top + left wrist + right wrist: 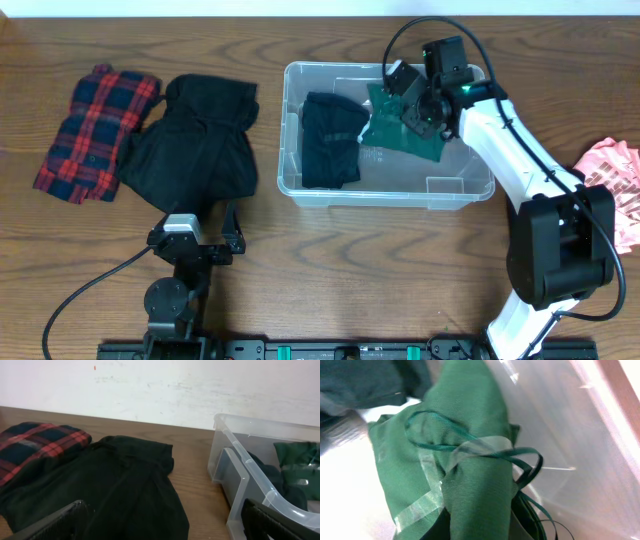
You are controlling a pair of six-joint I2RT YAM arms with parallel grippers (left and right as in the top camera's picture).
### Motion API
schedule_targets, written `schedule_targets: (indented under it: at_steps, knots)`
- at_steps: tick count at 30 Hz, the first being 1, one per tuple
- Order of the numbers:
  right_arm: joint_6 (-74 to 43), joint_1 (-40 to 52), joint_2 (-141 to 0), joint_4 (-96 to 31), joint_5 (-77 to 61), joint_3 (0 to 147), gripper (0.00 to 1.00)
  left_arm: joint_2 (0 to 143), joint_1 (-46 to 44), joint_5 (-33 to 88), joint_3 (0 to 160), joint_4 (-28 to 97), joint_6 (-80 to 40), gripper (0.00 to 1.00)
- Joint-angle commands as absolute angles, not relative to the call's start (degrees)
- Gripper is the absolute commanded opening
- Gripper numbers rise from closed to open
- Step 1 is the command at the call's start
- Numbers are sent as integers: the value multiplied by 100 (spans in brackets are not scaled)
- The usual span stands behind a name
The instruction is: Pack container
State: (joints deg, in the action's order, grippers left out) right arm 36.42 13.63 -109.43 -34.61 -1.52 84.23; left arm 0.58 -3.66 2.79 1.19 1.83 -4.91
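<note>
Right fingers (414, 112) clamped on green garment (470, 475) in container (380, 197), tips hidden; left fingers (60, 522) apart, cropped at bottom corners.

Clear glossy plastic container (388, 196), matt green cloth (475, 485), grained wood table (400, 270)

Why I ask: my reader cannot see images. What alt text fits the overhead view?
The right gripper holds a green garment inside the clear container, beside a folded black garment. Left of it on the wooden table lie a loose black garment and a red plaid cloth; the left gripper sits open.
</note>
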Motion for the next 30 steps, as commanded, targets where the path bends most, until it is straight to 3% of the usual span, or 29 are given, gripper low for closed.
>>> schedule_targets:
  at_steps: [1,9,17,18,19,20,22,26,30]
  knots:
    - [3575,1197,-10737,-3291,-261,8420,1,23,-395,191,23,386,-502,98]
    - [3562,1105,-10746,-3214,-1177,8420,1,23,-395,191,23,386,-502,98]
    - [3651,1105,-10871,-3258,-1245,8420,2,23,-395,191,23,386,-502,98]
    - [3697,1105,-10879,-3258,-1245,8420,5,23,-395,191,23,386,-502,98]
    - [3697,1105,-10888,-3249,-1225,8420,17,23,-395,191,23,386,-502,98]
    - [3697,1105,-10888,-3234,-1219,8420,45,23,-395,191,23,386,-502,98]
    - [3695,1098,-10888,-3175,-1149,8420,75,23,-395,191,23,386,-502,98]
    - [3693,1079,-10886,-2982,-875,8420,96,23,-395,191,23,386,-502,98]
    - [3693,1098,-10814,-2840,-528,8436,99,23,-395,191,23,386,-502,98]
